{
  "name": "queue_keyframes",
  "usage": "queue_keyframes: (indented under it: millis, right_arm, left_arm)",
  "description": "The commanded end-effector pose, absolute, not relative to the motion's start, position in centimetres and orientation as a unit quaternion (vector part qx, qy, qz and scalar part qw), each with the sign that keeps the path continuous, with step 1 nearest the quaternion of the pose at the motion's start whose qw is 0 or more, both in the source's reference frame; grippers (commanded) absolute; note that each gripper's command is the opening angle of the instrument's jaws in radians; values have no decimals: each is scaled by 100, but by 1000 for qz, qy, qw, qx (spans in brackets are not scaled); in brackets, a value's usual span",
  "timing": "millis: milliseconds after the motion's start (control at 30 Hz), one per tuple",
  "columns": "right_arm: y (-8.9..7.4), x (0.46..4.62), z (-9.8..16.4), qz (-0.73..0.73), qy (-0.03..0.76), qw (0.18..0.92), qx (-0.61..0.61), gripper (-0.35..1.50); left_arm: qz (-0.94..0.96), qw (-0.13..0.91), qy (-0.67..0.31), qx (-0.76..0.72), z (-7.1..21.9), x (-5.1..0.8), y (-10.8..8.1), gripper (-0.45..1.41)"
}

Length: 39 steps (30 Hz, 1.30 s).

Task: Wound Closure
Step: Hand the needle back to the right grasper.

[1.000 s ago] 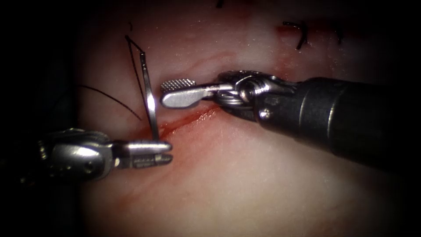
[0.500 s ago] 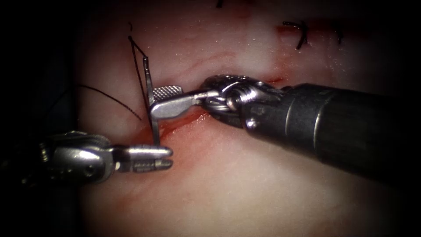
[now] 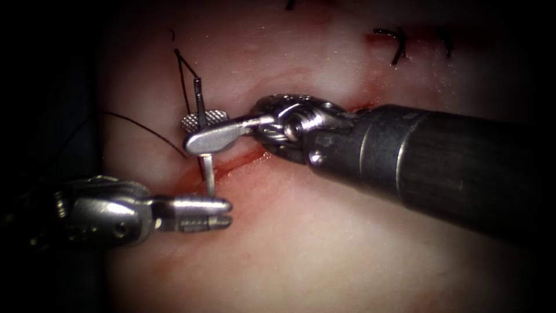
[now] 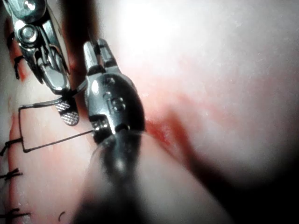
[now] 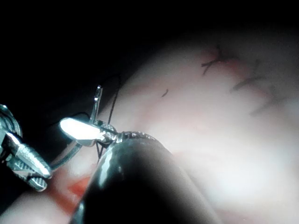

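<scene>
Pale tissue lies beneath the needle, clamped at one end by the left tool, with the right tool straddling its shaft, not yet closed.

Pale pink tissue here, streaked with red fluid along the cut. The needle gleams silver, the thread runs black, and cut ends of thread show black too. Both tools shine silver with cross-hatched jaw faces, on the right tool and the left tool, behind dark grey shafts.
</scene>
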<state>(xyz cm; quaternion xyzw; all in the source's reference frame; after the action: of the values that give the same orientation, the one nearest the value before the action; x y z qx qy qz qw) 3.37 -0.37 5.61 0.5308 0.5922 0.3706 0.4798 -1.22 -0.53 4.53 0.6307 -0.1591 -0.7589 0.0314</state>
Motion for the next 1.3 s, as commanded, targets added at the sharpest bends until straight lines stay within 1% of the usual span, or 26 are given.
queue_keyframes:
  millis: [33, 67, 100, 133, 167, 200, 233, 267, 333, 467, 500, 533, 600, 667, 733, 767, 1033, 1233, 1300]
  right_arm:
    - [-33, 345, 564, 370, 591, 483, 529, 83]
    - [-33, 345, 564, 370, 591, 483, 529, 83]
    - [-33, 345, 564, 373, 591, 484, 527, 69]
    - [-33, 345, 564, 375, 591, 483, 525, 51]
    - [-32, 345, 564, 378, 591, 484, 523, 12]
    - [-32, 344, 564, 381, 588, 487, 521, -35]
    - [-31, 346, 565, 395, 573, 505, 510, -35]
    - [-31, 346, 565, 395, 573, 505, 510, -35]
    - [-29, 347, 566, 390, 560, 539, 493, -35]
    - [-27, 344, 568, 391, 561, 539, 492, -35]
    - [-27, 343, 569, 390, 561, 540, 492, -35]
    - [-26, 342, 569, 391, 561, 540, 492, -35]
    - [-25, 340, 570, 393, 561, 539, 490, -35]
    - [-24, 339, 572, 396, 561, 540, 487, -35]
    - [-22, 338, 574, 402, 565, 536, 482, -35]
    - [-20, 338, 575, 403, 568, 533, 481, -35]
    - [-12, 335, 577, 421, 582, 528, 453, -35]
    - [14, 318, 570, 389, 614, 559, 398, -35]
    - [17, 314, 569, 384, 618, 564, 391, -35]
  left_arm:
    - [-758, 32, -160, 631, 457, -128, -48, -35]
    - [-758, 32, -160, 631, 457, -128, -48, -35]
    - [-758, 32, -160, 631, 457, -128, -48, -35]
    - [-758, 34, -162, 631, 457, -128, -48, -35]
    - [-758, 34, -162, 631, 457, -128, -48, -35]
    - [-758, 34, -162, 631, 457, -128, -48, -35]
    - [-758, 34, -162, 631, 456, -129, -48, -35]
    - [-758, 34, -162, 631, 456, -129, -48, -35]
    - [-759, 34, -161, 630, 456, -129, -49, -35]
    - [-760, 38, -160, 629, 455, -130, -48, -35]
    - [-760, 38, -160, 629, 455, -130, -48, -22]
    - [-760, 38, -159, 629, 454, -130, -47, 10]
    - [-762, 16, -145, 630, 452, -130, -44, 45]
    - [-767, -37, -112, 631, 450, -129, -41, 64]
    - [-771, -94, -95, 622, 447, -129, -38, 78]
    - [-772, -119, -89, 617, 445, -129, -39, 79]
    - [-761, -123, -50, 635, 441, -122, -58, 79]
    - [-751, -154, 30, 641, 456, -99, -75, 79]
    - [-752, -158, 35, 639, 460, -97, -77, 78]
